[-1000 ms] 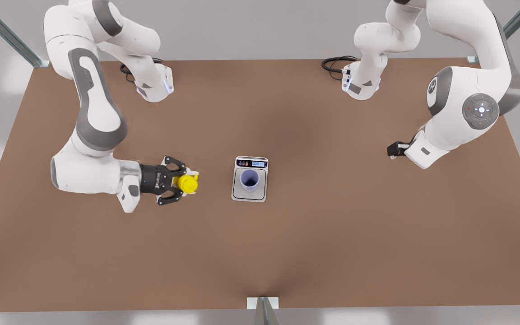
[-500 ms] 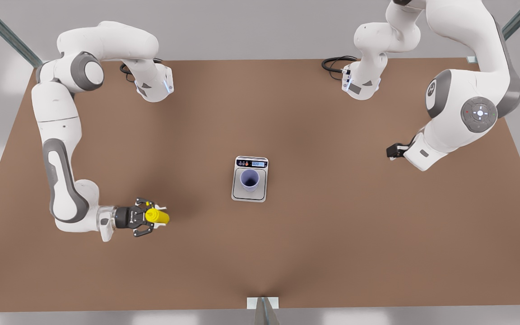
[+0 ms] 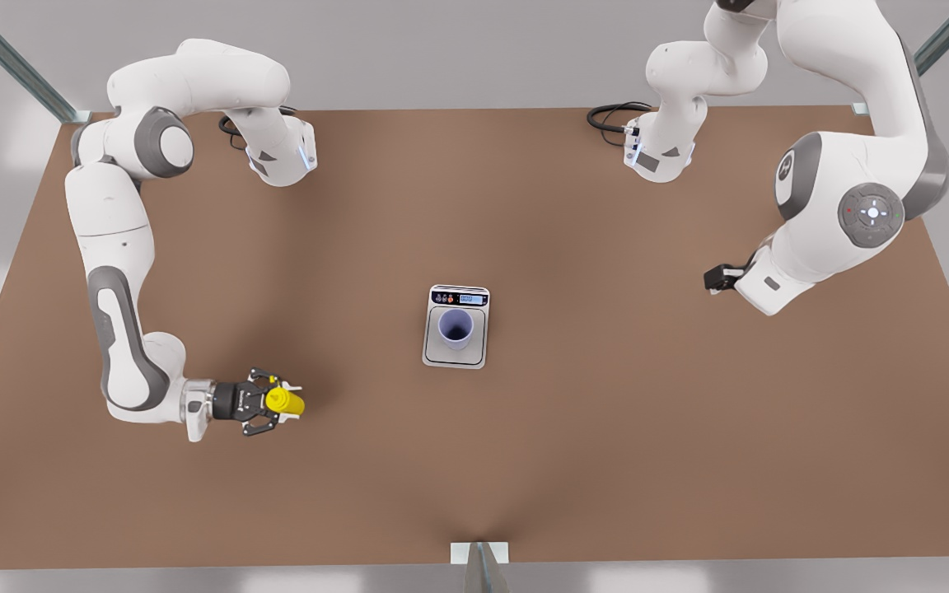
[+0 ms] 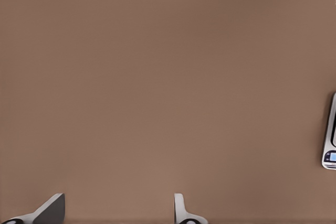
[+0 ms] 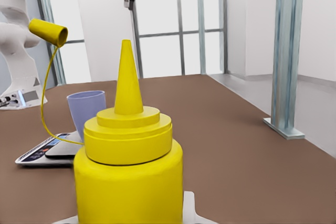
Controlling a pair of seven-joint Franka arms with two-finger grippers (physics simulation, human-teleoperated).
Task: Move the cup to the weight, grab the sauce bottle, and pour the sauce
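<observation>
Upright in the right wrist view: sauce bottle (image 5: 128, 171), long axis vertical like the window frames behind it, thin nozzle pointing straight up. Off to one side of it, a small yellow cap (image 5: 48, 31) on a thin yellow strand. Seen from the front view, same bottle (image 3: 287, 403) low over the brown table (image 3: 606, 412), towards the front view's left and well apart from the scale (image 3: 455, 357).

Reaching in from the front view's left, elbow bent outward, forearm running down along the table edge, wrist turned level towards the middle. At its end, right gripper (image 3: 280, 402), fingers pinching the bottle's body from both sides.

At mid-table, lavender cup (image 3: 455, 327) standing upright on the scale's steel platform, mouth up, display strip on the far side. Also behind the bottle in the right wrist view: cup (image 5: 86, 109) on the scale (image 5: 42, 153).

Waiting at the front view's right, folded high, wrist angled down: left gripper (image 3: 717, 276), near nothing. In the left wrist view, left gripper (image 4: 118, 211) with fingers (image 4: 52, 208) spread wide over bare table, gripping nothing, one corner of the scale (image 4: 331, 140) at the frame's edge.
</observation>
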